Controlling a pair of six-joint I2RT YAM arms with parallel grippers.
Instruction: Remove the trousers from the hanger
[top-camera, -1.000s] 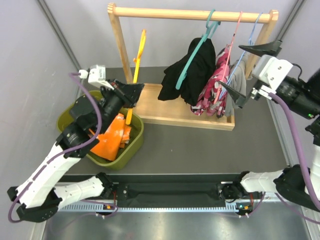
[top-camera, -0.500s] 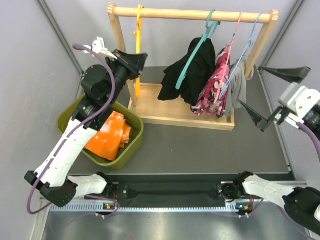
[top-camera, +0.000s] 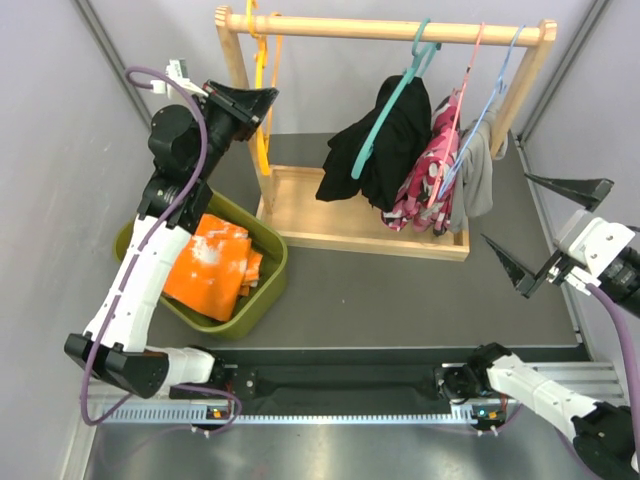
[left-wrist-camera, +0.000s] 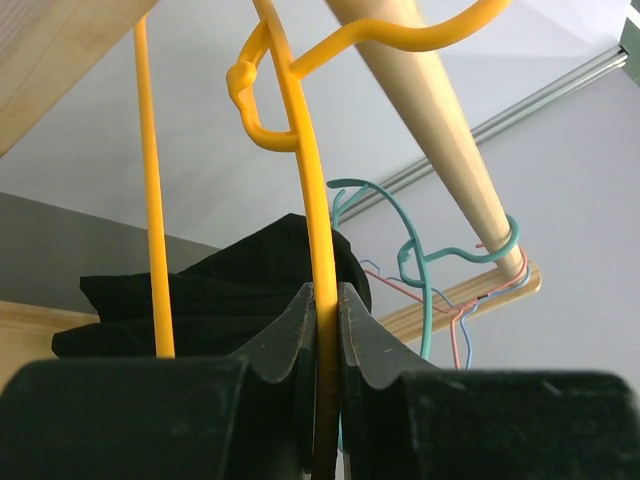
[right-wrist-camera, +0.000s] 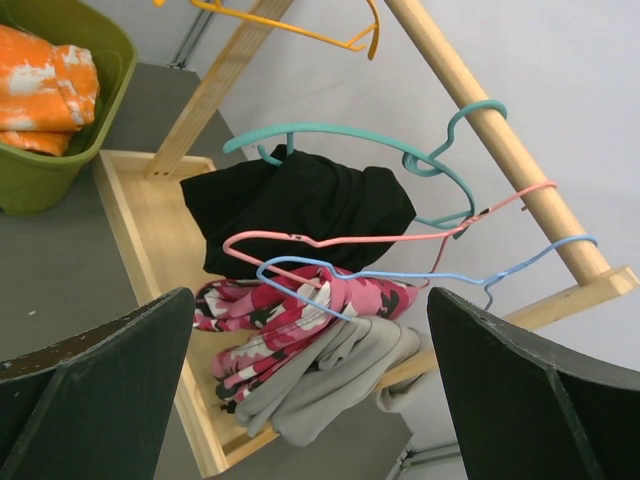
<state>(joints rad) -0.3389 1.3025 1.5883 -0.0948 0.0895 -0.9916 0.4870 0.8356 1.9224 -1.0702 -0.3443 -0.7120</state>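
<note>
Above grey table (top-camera: 400, 290), left arm (top-camera: 150, 250) reaches up, jaws clamping yellow hanger (left-wrist-camera: 320, 260); right jaws gape wide.

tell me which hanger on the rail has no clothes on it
The yellow hanger at the left end of the rail, pinched in the left gripper's jaws, is bare. The teal hanger, pink hanger and blue hanger each carry a garment.

This is a robotics lab test cell. Plain pale walls (top-camera: 50, 150) framed by bare aluminium struts (top-camera: 120, 68) box in a dark grey counter (top-camera: 400, 290). A perforated metal rail (top-camera: 340, 412) along the counter's near edge carries two white-and-black robot arms (top-camera: 135, 290) trailing purple cables (top-camera: 206, 140). A small wooden clothes rack (top-camera: 380, 28) with coloured plastic hangers (top-camera: 400, 100) stands at the far edge.
</note>
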